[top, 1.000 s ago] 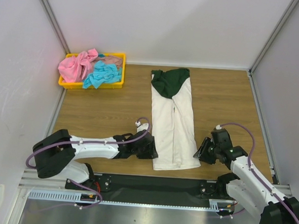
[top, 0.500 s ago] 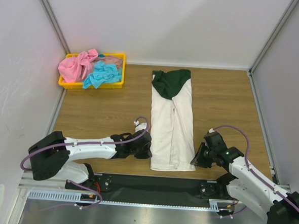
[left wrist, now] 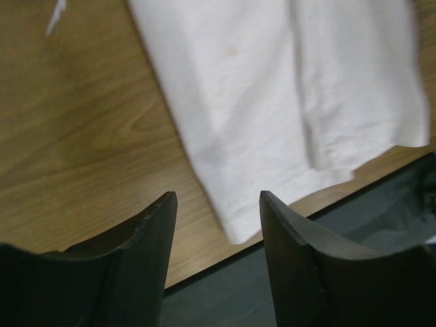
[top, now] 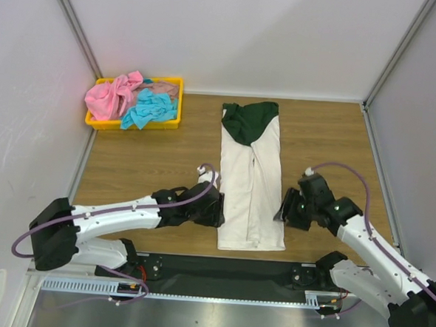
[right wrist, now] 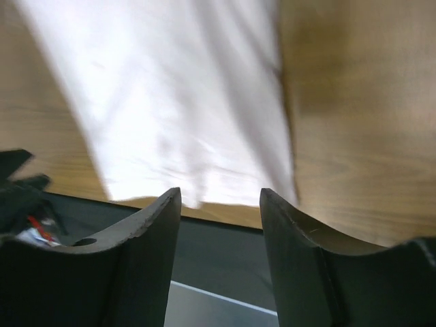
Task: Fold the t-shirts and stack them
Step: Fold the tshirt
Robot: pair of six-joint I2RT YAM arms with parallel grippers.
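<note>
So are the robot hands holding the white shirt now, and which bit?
Neither holds anything. The left gripper and the right gripper are both open and empty, one at each side of the white t-shirt near its bottom hem.

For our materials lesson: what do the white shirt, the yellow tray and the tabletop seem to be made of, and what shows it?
White shirt: soft matt cloth, probably cotton; it lies limp with creases and folds.
Yellow tray: likely moulded plastic, smooth; even bright colour, stiff rim.
Tabletop: wood or wood-look laminate, slight sheen; brown grain streaks.
</note>
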